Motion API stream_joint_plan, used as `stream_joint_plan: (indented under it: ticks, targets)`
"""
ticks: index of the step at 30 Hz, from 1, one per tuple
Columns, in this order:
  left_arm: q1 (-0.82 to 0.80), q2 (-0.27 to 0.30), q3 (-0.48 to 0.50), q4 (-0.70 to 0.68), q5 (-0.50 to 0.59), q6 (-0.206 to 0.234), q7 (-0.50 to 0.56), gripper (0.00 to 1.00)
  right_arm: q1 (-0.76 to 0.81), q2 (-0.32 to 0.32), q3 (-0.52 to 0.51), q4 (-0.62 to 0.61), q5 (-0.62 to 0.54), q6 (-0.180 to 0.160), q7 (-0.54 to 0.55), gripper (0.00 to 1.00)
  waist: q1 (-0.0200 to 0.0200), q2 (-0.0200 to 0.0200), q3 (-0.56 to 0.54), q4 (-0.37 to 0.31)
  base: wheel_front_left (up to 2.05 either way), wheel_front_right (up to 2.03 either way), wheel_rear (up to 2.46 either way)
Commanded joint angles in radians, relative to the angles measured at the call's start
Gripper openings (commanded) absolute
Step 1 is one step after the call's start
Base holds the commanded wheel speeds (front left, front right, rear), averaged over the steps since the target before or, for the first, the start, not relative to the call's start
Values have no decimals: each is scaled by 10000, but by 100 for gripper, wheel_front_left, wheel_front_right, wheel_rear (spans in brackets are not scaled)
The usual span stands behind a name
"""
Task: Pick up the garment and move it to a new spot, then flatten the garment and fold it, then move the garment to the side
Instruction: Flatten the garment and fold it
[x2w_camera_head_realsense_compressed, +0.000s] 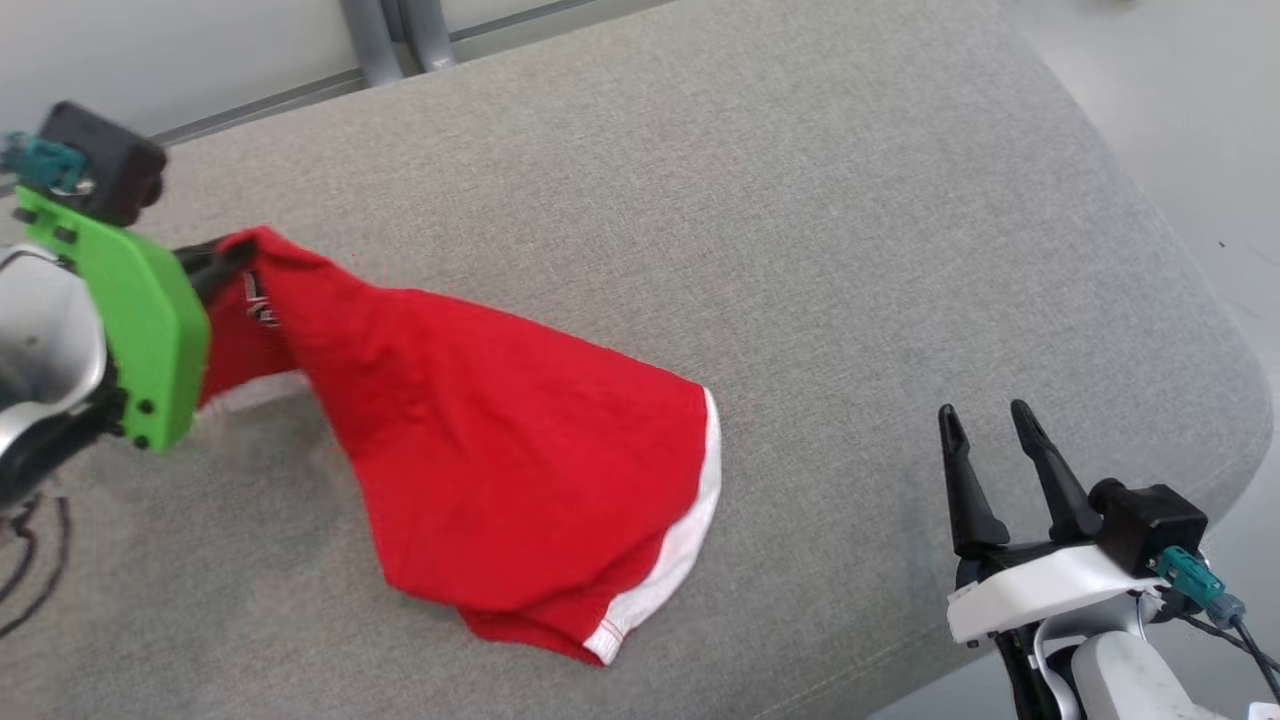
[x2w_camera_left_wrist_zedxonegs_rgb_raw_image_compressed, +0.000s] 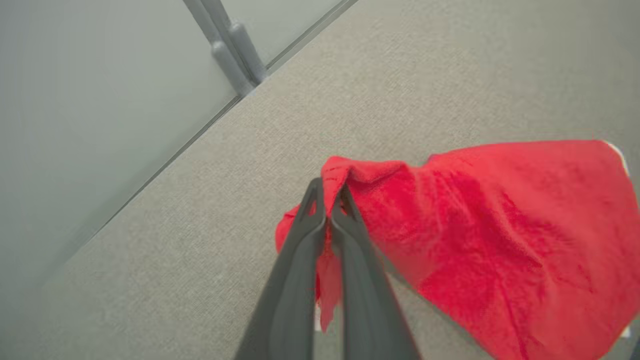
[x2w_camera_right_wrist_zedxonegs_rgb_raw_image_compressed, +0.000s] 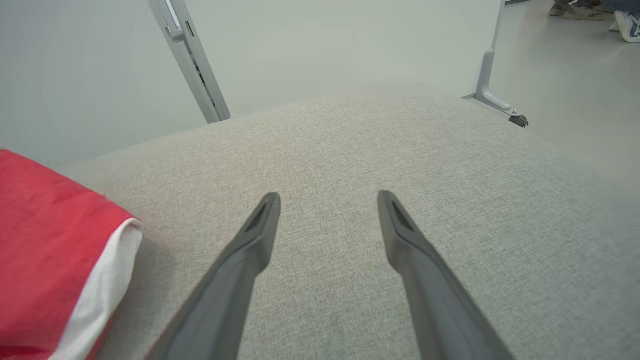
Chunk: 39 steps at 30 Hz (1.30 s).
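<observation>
Left fingers (x2w_camera_left_wrist_zedxonegs_rgb_raw_image_compressed: 300, 240) closed tight on one corner of the red garment (x2w_camera_head_realsense_compressed: 500, 450), that corner held up off the grey desk (x2w_camera_head_realsense_compressed: 800, 200), its white-trimmed end lying mid-desk, left wrist low at the left edge, right fingers (x2w_camera_head_realsense_compressed: 962, 480) spread wide and empty, pointing forward over bare desk.

Bright even light, faint soft shadow under garment (x2w_camera_head_realsense_compressed: 500, 450), left wrist view grainy and soft

Left pincer (x2w_camera_head_realsense_compressed: 222, 262) has a green mount (x2w_camera_head_realsense_compressed: 140, 320), right pincer (x2w_camera_head_realsense_compressed: 983, 410) white.
</observation>
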Motion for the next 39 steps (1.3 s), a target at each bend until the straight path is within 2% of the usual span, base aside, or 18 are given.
stream_joint_plan:
  ticks: [1,3,6,7,8,9,10,12,16,18,22,24,27,29,32,36,39]
  targets:
    - [-178,329,57,527,323,-50,-181,0,-4,-25,-74,-12,76,1,-34,100,0,25,314,-310,0,0,0]
    - [-358,740,60,1334,657,-76,-354,0,54,-21,-127,-2,38,1,-34,100,0,25,384,-347,0,0,0]
    - [-548,948,85,2285,859,-90,-517,0,99,-25,-195,23,-23,1,-34,100,0,25,442,-334,0,0,0]
    - [-637,921,136,2517,881,-84,-668,9,100,-25,-231,19,-42,1,-34,100,0,25,456,-303,0,0,0]
    - [-636,816,181,2731,806,-83,-807,38,107,-25,-258,14,-59,1,-34,100,0,25,460,-259,0,0,0]
    - [-577,648,268,2966,622,3,-935,95,101,-24,-269,13,-96,1,-34,100,0,25,450,-201,0,0,0]
    - [-522,514,356,3135,543,104,-1078,100,86,-21,-270,16,-118,1,-34,100,0,25,435,-148,0,0,0]
    - [-396,439,398,3225,653,247,-1340,100,38,-25,-266,0,-144,1,-34,100,0,25,396,-46,0,0,0]
    - [125,264,848,2574,372,905,-2062,100,115,-30,-430,-60,-279,1,-34,100,0,25,252,215,0,0,0]
    - [554,308,1187,1863,318,1431,-2572,100,208,-27,-530,-64,-372,1,-34,100,0,25,176,404,0,0,0]
    - [1820,193,1958,126,337,2859,-3750,100,266,-25,-635,-70,-439,1,-34,100,0,25,126,741,0,0,0]
    - [2566,-78,2032,-954,383,3436,-4129,100,315,-27,-610,-88,-479,1,-34,100,0,25,132,932,0,0,0]
    - [3503,-438,1632,-2622,589,4012,-4299,100,267,-28,-623,-118,-560,1,-34,100,0,25,216,1172,0,0,0]
    - [3693,-564,1427,-3048,736,4137,-4310,100,204,-30,-649,-133,-594,1,-34,100,0,25,273,1246,0,0,0]
    - [4053,-1065,289,-3955,1251,4274,-4048,100,63,-28,-683,-187,-678,1,-34,100,0,25,450,1478,0,0,0]
    - [3818,-1807,-1385,-3884,1861,3952,-3347,100,-31,-28,-651,-188,-771,1,-34,100,0,25,594,1659,0,0,0]
    - [3459,-2506,-2149,-3373,2113,3803,-3013,100,-67,-32,-623,-170,-792,1,-34,100,0,25,652,1676,0,0,0]
